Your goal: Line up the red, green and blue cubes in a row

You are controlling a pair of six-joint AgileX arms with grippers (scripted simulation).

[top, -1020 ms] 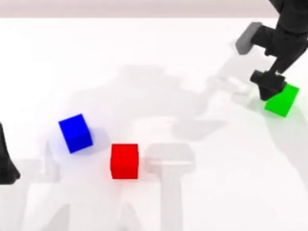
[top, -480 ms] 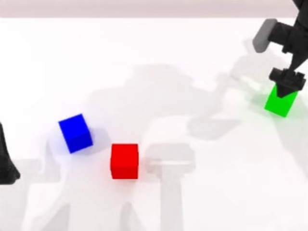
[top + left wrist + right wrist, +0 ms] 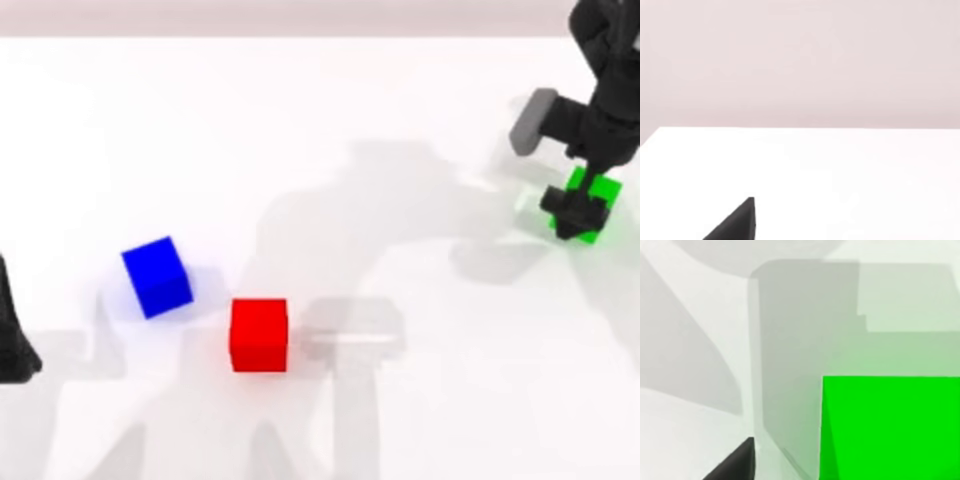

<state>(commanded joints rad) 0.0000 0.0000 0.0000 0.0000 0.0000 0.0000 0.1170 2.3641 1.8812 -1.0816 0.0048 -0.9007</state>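
The small, plain matte bright-green cube sits far out on the table's right side, well apart from its two partners, and the right gripper is right down on top of it, dark fingers covering most of the cube's top face in the overhead view. The right wrist view shows the green cube close up in the lower right of the frame, one dark fingertip just beside it on the white surface. Whether those fingers are apart or pressed onto the cube cannot be told from here.

Over on the left half, the small matte bright-red cube rests square on the white tabletop, and the small matte deep-blue cube lies near it, a little farther left and farther back, turned at an angle. The two do not touch.

The left arm is parked at the table's left edge; its wrist view shows only bare table and one dark fingertip, so its fingers' state cannot be told.
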